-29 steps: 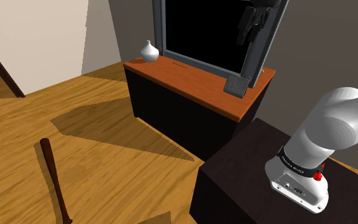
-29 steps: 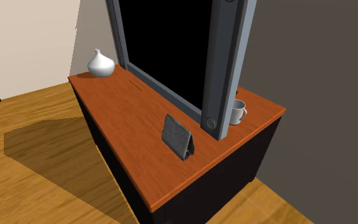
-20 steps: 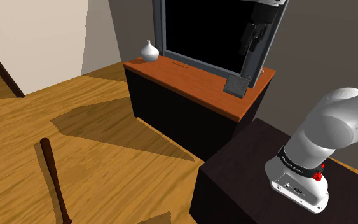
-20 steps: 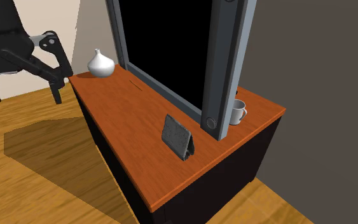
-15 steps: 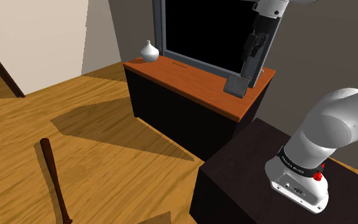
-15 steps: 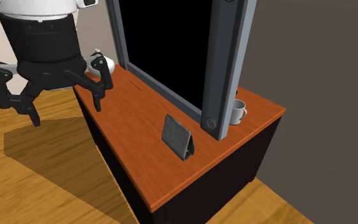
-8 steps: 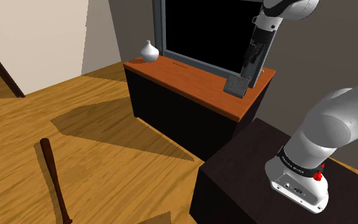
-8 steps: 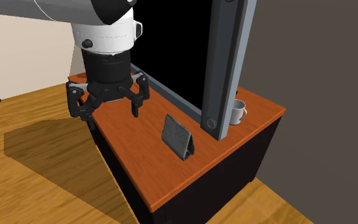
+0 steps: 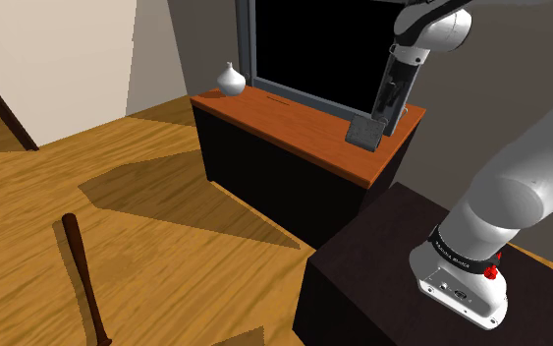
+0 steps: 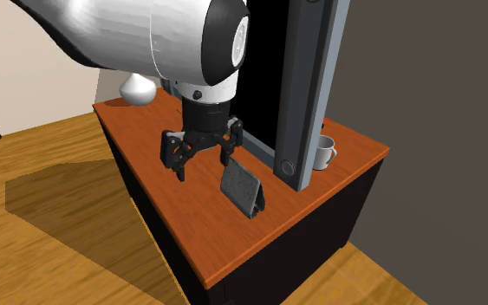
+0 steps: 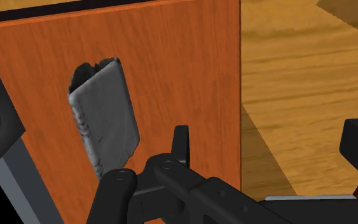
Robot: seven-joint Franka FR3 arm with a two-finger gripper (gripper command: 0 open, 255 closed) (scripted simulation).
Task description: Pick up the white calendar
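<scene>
The calendar [image 10: 242,186] is a small grey tent-shaped stand on the orange-brown cabinet top [image 10: 168,152], just in front of the dark screen's frame. It also appears as the calendar [image 9: 366,132] and, close up, the calendar [image 11: 104,114]. My black gripper [image 10: 204,160] hangs open just above the cabinet top, close beside the calendar on the second exterior view's left, touching nothing. In the shoulder view the gripper [image 9: 386,101] sits right above the calendar. In the wrist view the gripper [image 11: 269,137] has its fingers wide apart, with the calendar off to one side of them.
A large grey-framed black screen [image 10: 224,61] stands along the cabinet's back, tight behind the calendar. A white vase [image 9: 230,80] sits at the far end, a white mug [image 10: 323,153] behind the frame. A dark bat [image 9: 82,275] lies on the wooden floor.
The arm has swung in from the second exterior view's left and come down over the cabinet, ending close beside the calendar. The fingers stayed open and the calendar has not moved.
</scene>
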